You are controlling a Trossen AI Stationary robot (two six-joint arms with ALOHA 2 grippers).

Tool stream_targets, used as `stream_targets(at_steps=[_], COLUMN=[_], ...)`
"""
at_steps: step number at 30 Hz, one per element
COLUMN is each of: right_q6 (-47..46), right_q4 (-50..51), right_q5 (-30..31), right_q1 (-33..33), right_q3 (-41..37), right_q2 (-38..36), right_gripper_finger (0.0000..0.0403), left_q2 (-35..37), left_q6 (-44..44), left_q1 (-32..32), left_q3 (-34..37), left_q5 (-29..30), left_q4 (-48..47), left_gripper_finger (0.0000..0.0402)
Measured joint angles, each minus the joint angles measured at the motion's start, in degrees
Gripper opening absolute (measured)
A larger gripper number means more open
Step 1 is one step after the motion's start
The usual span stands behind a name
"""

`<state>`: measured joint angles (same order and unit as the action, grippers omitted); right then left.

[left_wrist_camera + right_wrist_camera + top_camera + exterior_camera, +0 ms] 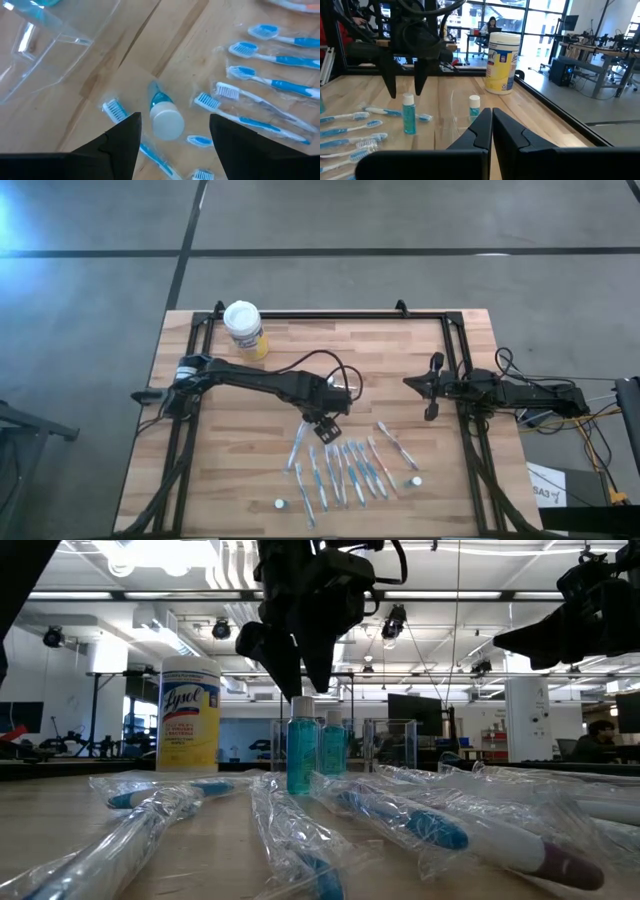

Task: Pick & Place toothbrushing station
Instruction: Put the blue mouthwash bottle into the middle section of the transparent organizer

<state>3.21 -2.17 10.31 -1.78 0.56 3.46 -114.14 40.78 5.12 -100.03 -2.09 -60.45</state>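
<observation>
My left gripper (325,425) hangs open over the table's middle, pointing steeply down. Straight below it a small blue bottle with a white cap (165,119) stands upright on its base. The fingertips (417,90) stand about level with the cap top (408,97), one on either side, apart from it. A second such bottle (474,106) stands farther back by the clear plastic holder (45,45). Several wrapped blue, white and pink toothbrushes (345,468) lie flat nearer the front edge. My right gripper (490,112) waits shut at the table's right edge.
A white-lidded yellow canister (245,330) stands at the far left of the table. Two more small white-capped bottles stand among the toothbrushes. A black frame (330,314) runs along the far and side edges. Bare wood lies between the bottles and the canister.
</observation>
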Motion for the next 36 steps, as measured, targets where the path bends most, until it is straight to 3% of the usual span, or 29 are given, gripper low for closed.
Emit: stream_targets(at_steps=[21,36], right_q6=[-0.02,-0.02], right_q4=[-0.04,-0.04], right_q5=[0.15,0.17], right_q1=[0.0,0.0], right_q3=[0.0,0.0], right_q2=[0.0,0.0], right_gripper_finger=[0.0008,0.0008], left_q2=[-2.33,-2.57], left_q6=[-1.67,-4.21], left_q1=[-0.15,-0.09], left_q3=[0.15,0.13], left_q5=[-0.67,0.11], left_q4=[-0.13,-0.01], left_gripper_finger=[0.0235,0.0124])
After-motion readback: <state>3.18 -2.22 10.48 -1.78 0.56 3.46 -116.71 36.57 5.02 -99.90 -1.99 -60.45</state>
